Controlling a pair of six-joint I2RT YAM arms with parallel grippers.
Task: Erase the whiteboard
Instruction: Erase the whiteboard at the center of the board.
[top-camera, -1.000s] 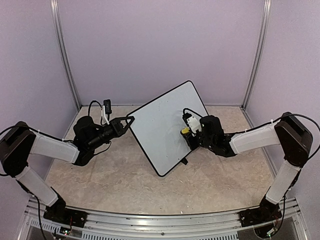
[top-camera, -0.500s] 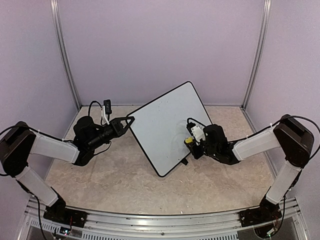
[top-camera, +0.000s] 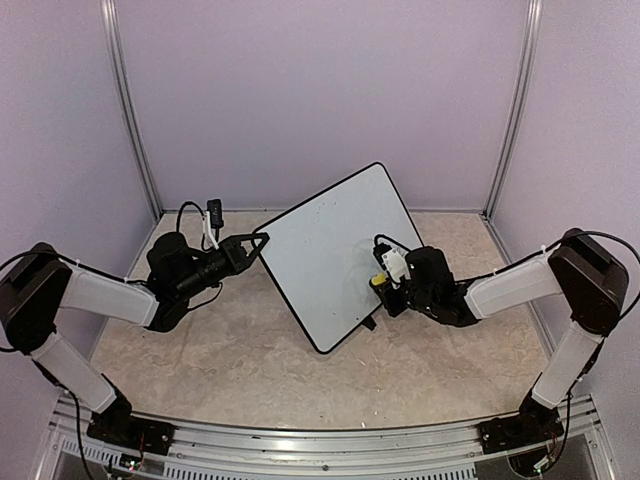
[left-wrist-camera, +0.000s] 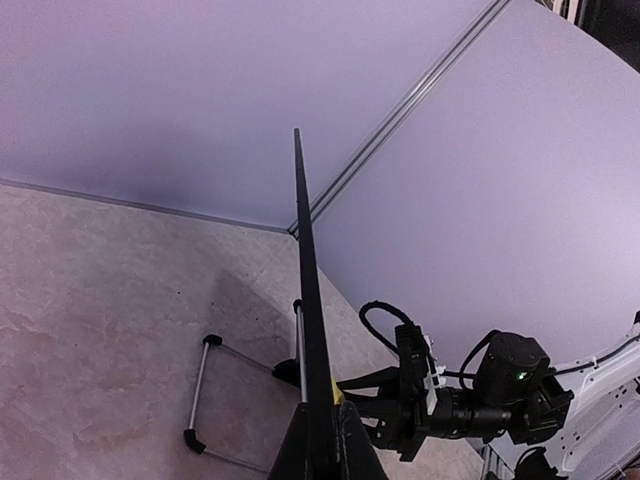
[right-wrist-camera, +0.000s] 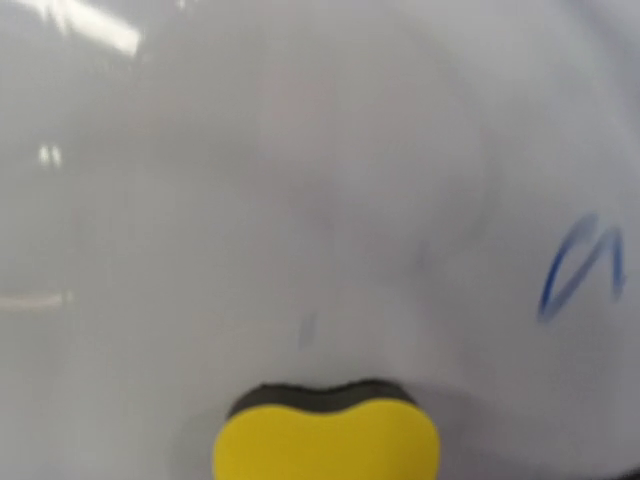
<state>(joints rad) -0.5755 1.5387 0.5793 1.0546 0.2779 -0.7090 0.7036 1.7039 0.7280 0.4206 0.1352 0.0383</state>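
My L gripper (top-camera: 262, 240) is pinched tight on the left edge of the whiteboard (top-camera: 330, 250), which stands tilted on the table (top-camera: 230, 350) btwn both arms. R gripper (top-camera: 380, 283) is only slightly parted, clamping the yellow sponge (right-wrist-camera: 327, 440) against the board's face, w/ a blue mark (right-wrist-camera: 585, 268) to its right

Soft, even light is filling the overhead view, leaving only faint shadows on the marbled tabletop (top-camera: 250, 350). In the left wrist view the whiteboard (left-wrist-camera: 313, 330) is throwing a dim shadow leftward. The right wrist view is blurring heavily: glare streaks are smearing its upper left, and the yellow sponge (right-wrist-camera: 327, 440) and a blue mark are sitting out of focus.
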